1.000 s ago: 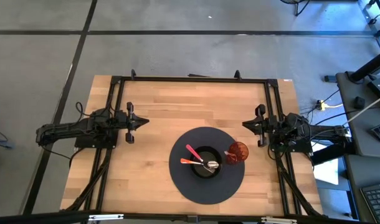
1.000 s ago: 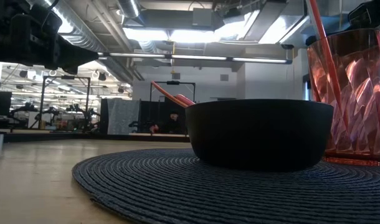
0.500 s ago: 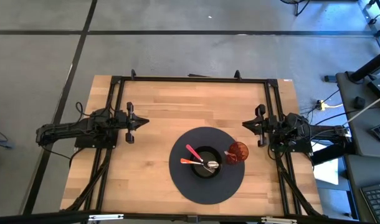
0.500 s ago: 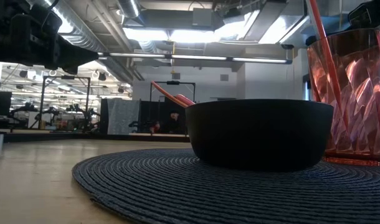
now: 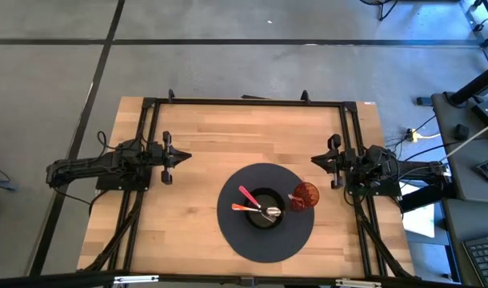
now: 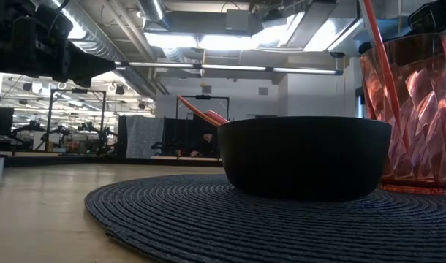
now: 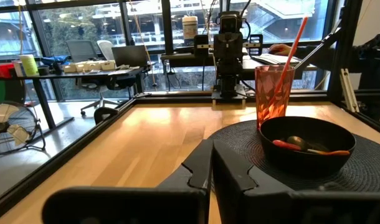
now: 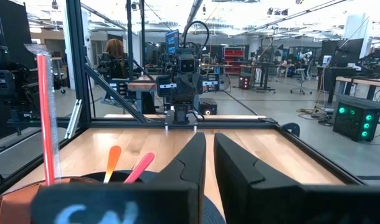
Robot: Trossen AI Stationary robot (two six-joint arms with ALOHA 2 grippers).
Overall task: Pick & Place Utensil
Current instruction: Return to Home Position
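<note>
Left gripper (image 5: pixel 185 158), right gripper (image 5: pixel 315 161) parked at opposite table (image 5: pixel 228 128) sides, jaws pressed together. Pink fork (image 5: pixel 248 195), orange spoon (image 5: pixel 246 208) in black bowl (image 5: pixel 264 191).

Both arms rest folded, left gripper (image 5: pixel 182 158) and right gripper (image 5: pixel 315 161) facing each other, fingers (image 7: pixel 199 165) together.

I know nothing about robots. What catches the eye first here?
A black bowl sits on a round dark mat mid-table, a pink fork and an orange spoon leaning out of it. Beside it stands a reddish cup holding a straw. The left pincer and right pincer wait at opposite table sides, shut.
</note>
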